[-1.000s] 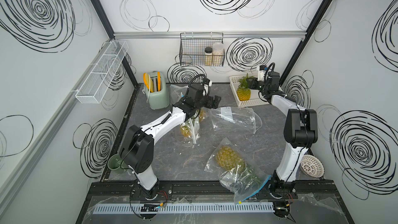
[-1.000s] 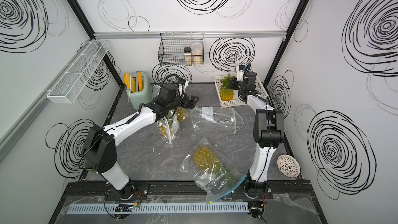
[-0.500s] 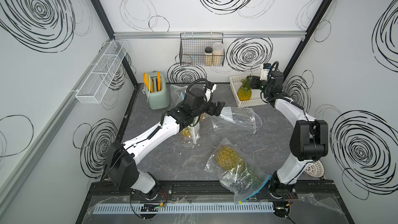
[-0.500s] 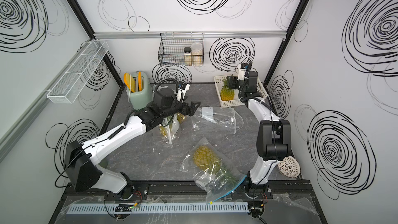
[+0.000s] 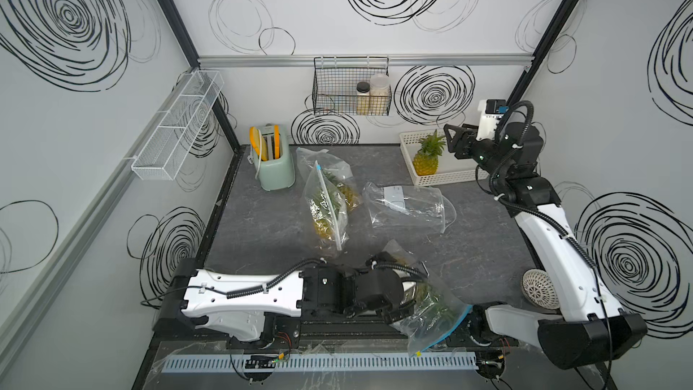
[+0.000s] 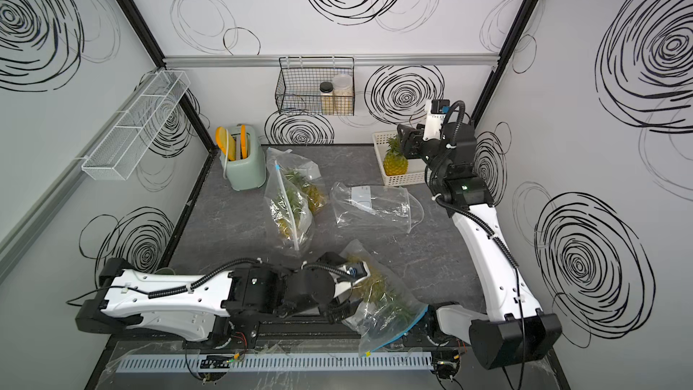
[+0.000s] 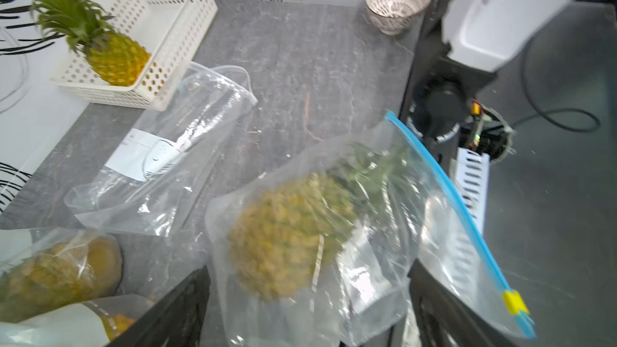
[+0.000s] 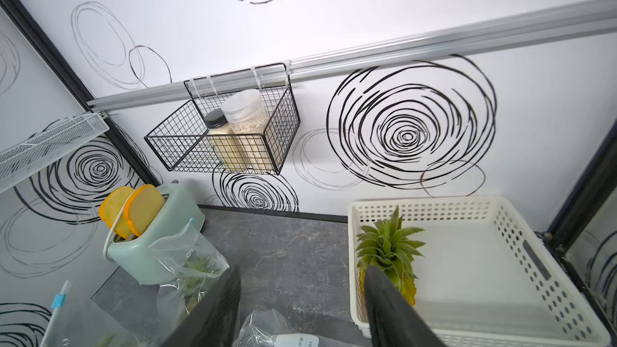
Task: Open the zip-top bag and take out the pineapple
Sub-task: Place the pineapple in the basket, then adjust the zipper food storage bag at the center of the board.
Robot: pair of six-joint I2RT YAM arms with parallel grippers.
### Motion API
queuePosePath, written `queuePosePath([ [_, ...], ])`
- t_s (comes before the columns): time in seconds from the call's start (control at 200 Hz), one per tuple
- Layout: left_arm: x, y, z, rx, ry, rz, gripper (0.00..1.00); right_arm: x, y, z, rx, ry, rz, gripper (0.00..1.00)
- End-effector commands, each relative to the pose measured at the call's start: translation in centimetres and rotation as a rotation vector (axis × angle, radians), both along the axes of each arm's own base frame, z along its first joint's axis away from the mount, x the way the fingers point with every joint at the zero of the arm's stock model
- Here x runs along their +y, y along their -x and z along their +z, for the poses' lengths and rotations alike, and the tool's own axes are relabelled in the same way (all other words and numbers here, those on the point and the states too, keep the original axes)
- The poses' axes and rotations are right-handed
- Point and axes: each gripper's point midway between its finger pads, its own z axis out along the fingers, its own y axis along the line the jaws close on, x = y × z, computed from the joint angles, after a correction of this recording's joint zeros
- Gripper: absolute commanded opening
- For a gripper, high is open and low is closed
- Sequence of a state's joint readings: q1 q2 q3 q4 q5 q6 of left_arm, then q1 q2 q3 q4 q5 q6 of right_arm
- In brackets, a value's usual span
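My left pincer [image 7: 309, 268] gapes wide and empty over the zip-top bag [image 7: 417, 228], pineapple [image 7: 290, 235] inside, at the front edge of the grey table [image 5: 262, 226]. My right pincer [image 8: 300, 277] stands parted, holding nothing, beside a loose pineapple [image 8: 389, 255] in the white basket [image 8: 434, 210] by the back wall.

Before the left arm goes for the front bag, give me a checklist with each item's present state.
1. Jaws of right gripper apart, holding nothing: ok.
2. Bare pineapple upright in white basket: ok.
3. Wide-open left gripper over front bag: ok.
4. Grip on front bag: not ok, none yet.
5. Its blue zip undone: cannot tell.
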State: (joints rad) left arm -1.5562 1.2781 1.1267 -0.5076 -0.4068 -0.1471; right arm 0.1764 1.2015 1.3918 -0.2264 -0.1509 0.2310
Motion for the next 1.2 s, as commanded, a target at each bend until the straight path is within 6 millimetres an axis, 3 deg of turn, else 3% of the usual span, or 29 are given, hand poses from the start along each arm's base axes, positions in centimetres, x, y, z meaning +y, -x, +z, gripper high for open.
queuePosePath([
  [0.0, 0.4, 1.8, -0.8, -0.017, -0.009, 0.091, 0.96, -1.2, 0.8, -3.0, 0.123, 0.052, -0.042, 0.62],
  [0.165, -1.6, 6.4, -3.4, -0.029, -0.112, 0.043, 0.96, -1.7, 2.5, -2.5, 0.110, 0.051, -0.037, 0.62],
  [0.305, -2.7, 8.4, -4.8, -0.027, -0.158, 0.020, 0.96, -2.3, 3.4, -2.2, 0.103, 0.049, -0.040, 0.62],
  [0.64, -6.7, 8.6, -7.9, -0.005, -0.219, -0.021, 0.96, -3.7, 4.8, -2.3, 0.088, 0.047, -0.046, 0.61],
  [0.8, -7.0, 9.5, -9.2, 0.038, -0.256, -0.059, 0.96, -5.0, 4.9, -2.4, 0.091, 0.057, -0.084, 0.61],
  [0.926, -7.1, 8.8, -10.4, 0.069, -0.287, -0.059, 1.00, -5.5, 5.1, -2.7, 0.090, 0.056, -0.091, 0.61],
  [1.071, -7.2, 7.3, -11.6, 0.100, -0.313, -0.053, 0.81, -6.0, 5.1, -3.3, 0.098, 0.054, -0.099, 0.62],
  [1.196, -7.2, 5.4, -11.7, 0.121, -0.299, -0.033, 0.33, -6.6, 4.9, -3.4, 0.101, 0.050, -0.113, 0.61],
])
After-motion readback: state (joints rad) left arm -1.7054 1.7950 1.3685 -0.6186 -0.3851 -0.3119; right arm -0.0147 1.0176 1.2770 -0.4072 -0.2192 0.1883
